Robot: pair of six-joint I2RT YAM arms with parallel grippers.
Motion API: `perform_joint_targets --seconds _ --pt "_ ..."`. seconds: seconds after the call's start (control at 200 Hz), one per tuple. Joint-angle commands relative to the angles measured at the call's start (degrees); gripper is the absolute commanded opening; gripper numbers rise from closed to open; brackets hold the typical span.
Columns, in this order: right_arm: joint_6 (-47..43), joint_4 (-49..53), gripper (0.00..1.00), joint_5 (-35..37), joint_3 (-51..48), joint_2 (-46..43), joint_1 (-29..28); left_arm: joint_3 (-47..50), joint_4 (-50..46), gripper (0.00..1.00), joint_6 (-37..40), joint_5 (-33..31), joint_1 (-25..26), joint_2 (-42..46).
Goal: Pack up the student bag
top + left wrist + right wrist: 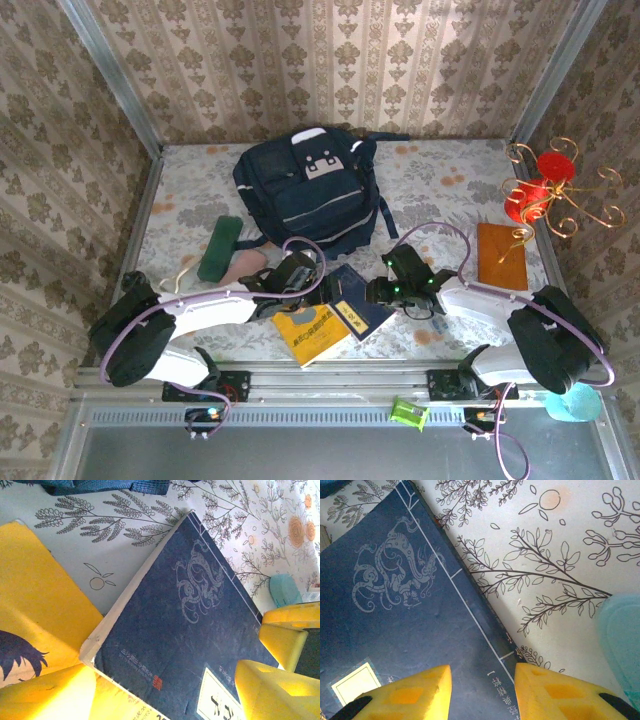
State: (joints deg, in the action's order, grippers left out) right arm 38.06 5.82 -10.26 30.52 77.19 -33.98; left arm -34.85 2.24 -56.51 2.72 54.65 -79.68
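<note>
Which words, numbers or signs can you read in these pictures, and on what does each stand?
No text reads clearly enough to quote.
Dark blue book, white label: large black characters, cut off by the picture's edge.
Same book, near its corner: small pale characters and a red seal, too small.
Yellow book: dark cover print, too small.
Student bag, white-and-grey patch: nothing legible.

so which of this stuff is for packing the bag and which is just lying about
Likely for the job: bag, navy book, yellow book, orange book, green case.
Likely just lying about: candle stand, teal object, small green object.
</note>
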Motion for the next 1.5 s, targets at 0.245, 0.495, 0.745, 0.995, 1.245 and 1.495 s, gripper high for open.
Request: perform_joint_targets --seconds 0.245,0.495,0.745,0.995,1.245,1.495 --pt "4.4 0.0 0.39 0.5 -3.0 -1.6 -1.6 2.3 8.8 0.74 -7.4 -2.1 0.6 -0.9" --pt "5.5 -0.3 0.39 0.8 -2.7 -2.1 -2.4 2.2 13.5 0.74 -8.1 -1.0 0.6 -2.6" --pt "4.7 1.1 0.38 1.6 -1.6 -2.0 -2.5 -1.2 14.6 0.73 -3.0 -0.1 0.6 -3.0" --pt "4.5 0.9 0.38 1.8 -1.4 -1.3 -2.4 -2.2 17.0 0.75 -0.9 2.0 0.7 -4.5" --pt "4.6 0.2 0.38 1.9 -1.9 -1.0 -2.4 -2.6 17.4 0.73 -0.4 1.9 0.9 -6.1" --pt "4.5 0.1 0.38 2.1 -2.0 -0.8 -2.5 -2.3 15.9 0.64 0.8 -0.5 1.0 -6.0"
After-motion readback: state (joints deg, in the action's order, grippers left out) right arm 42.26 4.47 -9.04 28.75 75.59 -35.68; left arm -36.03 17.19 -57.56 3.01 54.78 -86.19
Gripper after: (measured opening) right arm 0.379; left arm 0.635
